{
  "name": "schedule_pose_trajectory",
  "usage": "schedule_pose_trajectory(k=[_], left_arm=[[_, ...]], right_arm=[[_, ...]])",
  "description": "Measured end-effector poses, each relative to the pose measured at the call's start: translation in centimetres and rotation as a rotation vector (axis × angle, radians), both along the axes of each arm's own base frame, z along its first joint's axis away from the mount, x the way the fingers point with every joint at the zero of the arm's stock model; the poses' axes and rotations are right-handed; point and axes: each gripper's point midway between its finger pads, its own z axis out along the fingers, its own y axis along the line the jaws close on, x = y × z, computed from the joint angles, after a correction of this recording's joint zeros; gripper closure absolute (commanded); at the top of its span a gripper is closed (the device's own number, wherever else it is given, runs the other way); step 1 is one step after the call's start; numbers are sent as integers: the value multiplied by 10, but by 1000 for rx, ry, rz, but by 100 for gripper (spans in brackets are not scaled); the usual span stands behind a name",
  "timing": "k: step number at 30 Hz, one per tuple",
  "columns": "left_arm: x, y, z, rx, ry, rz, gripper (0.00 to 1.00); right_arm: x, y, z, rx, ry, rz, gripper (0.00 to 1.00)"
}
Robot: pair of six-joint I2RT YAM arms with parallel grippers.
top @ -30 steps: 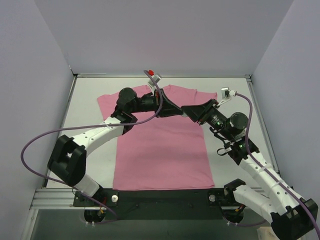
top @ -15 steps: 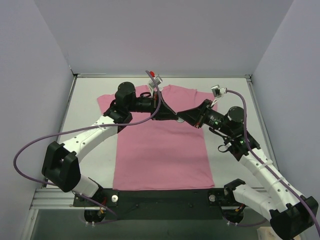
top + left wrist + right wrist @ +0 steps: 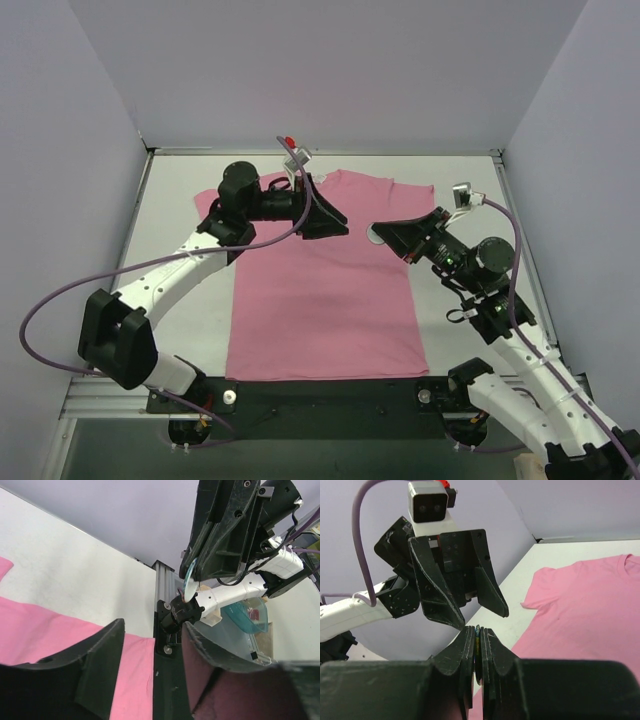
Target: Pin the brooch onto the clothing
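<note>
- We see the left gripper [image 3: 332, 226] has drawn back left from the right gripper [image 3: 377, 233], its jaws now apart.
- The right gripper clamps the brooch [image 3: 478, 630] over the shirt [image 3: 320, 300].

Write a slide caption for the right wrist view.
Right claw shut on the brooch, open left claw facing it, pink shirt spread out beyond.

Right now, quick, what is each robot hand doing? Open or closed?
Left gripper: jaws open, holding nothing.
Right gripper: jaws shut on the small round greenish-grey brooch.
</note>
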Motion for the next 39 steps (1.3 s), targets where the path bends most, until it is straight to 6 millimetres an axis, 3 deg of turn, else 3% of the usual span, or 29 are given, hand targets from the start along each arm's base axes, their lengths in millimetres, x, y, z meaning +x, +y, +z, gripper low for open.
schedule_pose_trajectory(k=[7,11,14,23,28,29,33,37,39], left_arm=[[-6,2,6,-51,12,-3,34],[-8,0,19,-120,24,-25,34],[-9,-6,23,-158,34,-53,37],[-7,-28,2,-155,121,-103,49],[-5,-32,10,-180,114,-116,53],[-5,-33,12,-189,112,-120,56],[-3,-35,17,-218,118,-135,87],[-2,-37,17,-226,144,-151,100],[-3,-37,18,-228,154,-156,100]], right_arm=[[5,-8,6,71,-21,-57,100],[11,-4,7,105,-5,-51,100],[17,0,6,126,11,-42,100],[20,4,9,159,19,-28,100],[22,6,8,166,32,-23,100],[23,6,7,166,36,-23,100],[25,7,5,166,44,-23,100],[25,6,6,166,36,-27,100],[25,6,6,166,35,-27,100]])
